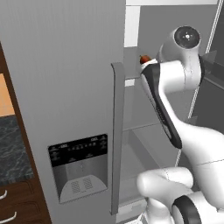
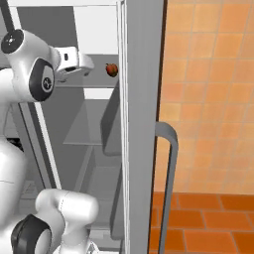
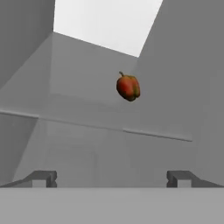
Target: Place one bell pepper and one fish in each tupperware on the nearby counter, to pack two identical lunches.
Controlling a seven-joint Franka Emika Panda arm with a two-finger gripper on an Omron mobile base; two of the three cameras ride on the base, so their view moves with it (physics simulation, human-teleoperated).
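Observation:
A red-orange bell pepper rests on an upper shelf inside the open grey fridge, also seen as the bell pepper and the bell pepper. My gripper is open and empty, pointing at the pepper from a short way off. In the right base view the gripper sits just left of the pepper at the same height. A strip of the black marbled counter shows at the far left. The fish and the tupperware are out of view.
The fridge's left door with its dispenser panel and long handle stands close beside the arm. The right door and its handle edge the opening. Grey shelves lie below. Orange tiled wall lies to the right.

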